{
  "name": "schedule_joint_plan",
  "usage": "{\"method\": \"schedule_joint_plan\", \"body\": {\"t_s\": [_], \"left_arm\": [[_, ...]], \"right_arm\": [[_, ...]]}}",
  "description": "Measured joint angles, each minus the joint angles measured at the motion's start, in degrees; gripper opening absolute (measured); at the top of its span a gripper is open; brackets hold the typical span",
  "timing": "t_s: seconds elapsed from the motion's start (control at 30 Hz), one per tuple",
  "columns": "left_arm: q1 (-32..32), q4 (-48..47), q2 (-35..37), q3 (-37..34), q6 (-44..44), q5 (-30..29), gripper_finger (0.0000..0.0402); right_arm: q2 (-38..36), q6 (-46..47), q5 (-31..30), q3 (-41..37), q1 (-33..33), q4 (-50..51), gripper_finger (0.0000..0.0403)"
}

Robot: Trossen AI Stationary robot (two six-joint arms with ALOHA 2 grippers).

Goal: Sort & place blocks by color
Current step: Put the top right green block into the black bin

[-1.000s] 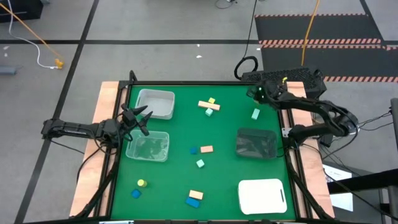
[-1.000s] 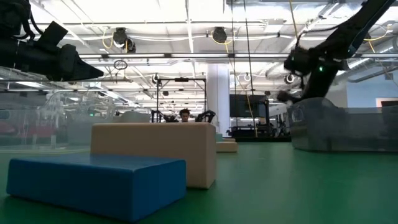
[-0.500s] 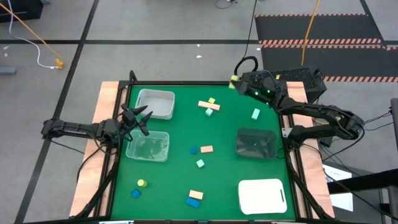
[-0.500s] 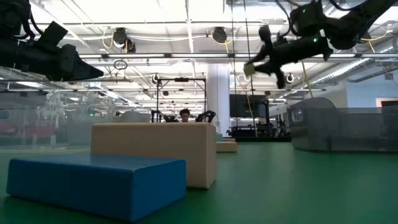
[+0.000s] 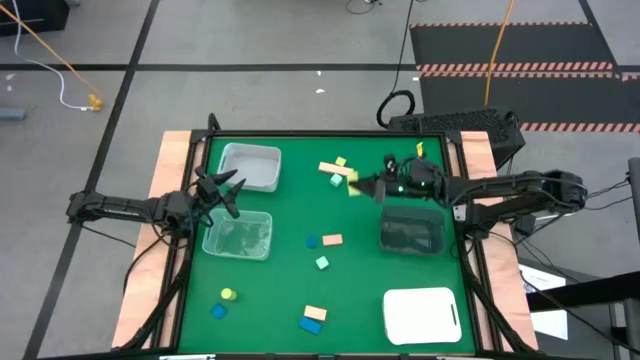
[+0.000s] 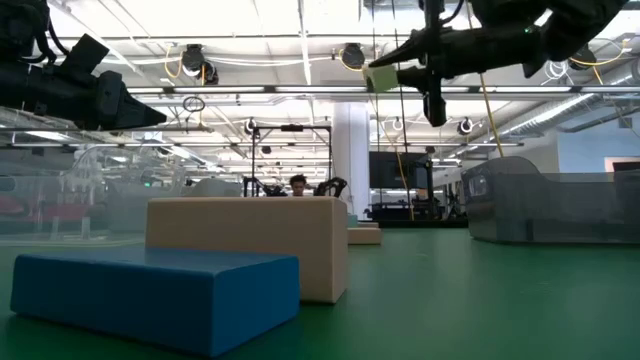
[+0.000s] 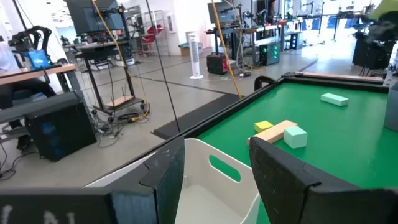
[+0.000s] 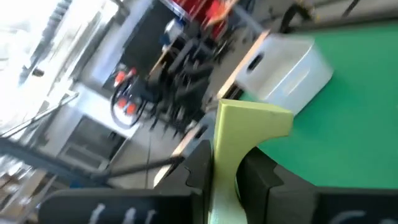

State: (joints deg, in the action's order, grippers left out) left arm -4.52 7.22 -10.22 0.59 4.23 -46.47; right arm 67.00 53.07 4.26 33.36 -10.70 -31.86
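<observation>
So the right gripper (image 5: 358, 186) is clenched on a yellow block (image 5: 354, 188), carrying it up in the air over the far middle of the table (image 5: 290, 290), well clear of the mat so it won't knock anything. The other blocks lie scattered on the green, like the tan bar (image 5: 331, 168) just beside it. The left gripper (image 5: 228, 190) waits half-open and empty between the two left bins (image 5: 250, 168).

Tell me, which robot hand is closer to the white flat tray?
The right one. The right gripper hangs above the mat, up-table from the white flat tray. The left gripper sits by the clear bins on the far side.
</observation>
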Motion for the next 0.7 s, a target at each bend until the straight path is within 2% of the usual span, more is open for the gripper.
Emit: {"method": "schedule_joint_plan", "body": {"t_s": [0.17, 0.33, 0.43, 0.57, 0.7], "left_arm": [[-0.01, 0.00, -0.02, -0.01, 0.02, -0.01, 0.0184], [0.00, 0.00, -0.01, -0.01, 0.02, 0.01, 0.0184], [0.01, 0.00, -0.02, -0.01, 0.01, -0.01, 0.0184], [0.00, 0.00, 0.00, 0.00, 0.01, 0.01, 0.0184], [-0.01, 0.00, 0.00, -0.01, 0.02, 0.01, 0.0184]], "right_arm": [[0.00, -2.67, 0.13, 3.20, 5.23, -0.27, 0.0037], [-0.04, -13.70, 0.37, 10.14, 6.36, 1.34, 0.0040], [-0.17, -21.33, 3.45, 15.19, 6.24, 6.51, 0.0040], [-1.52, -29.68, 7.90, 22.94, 6.28, 23.87, 0.0041], [-4.09, -34.53, 7.80, 29.23, 6.10, 49.66, 0.0041]]}}
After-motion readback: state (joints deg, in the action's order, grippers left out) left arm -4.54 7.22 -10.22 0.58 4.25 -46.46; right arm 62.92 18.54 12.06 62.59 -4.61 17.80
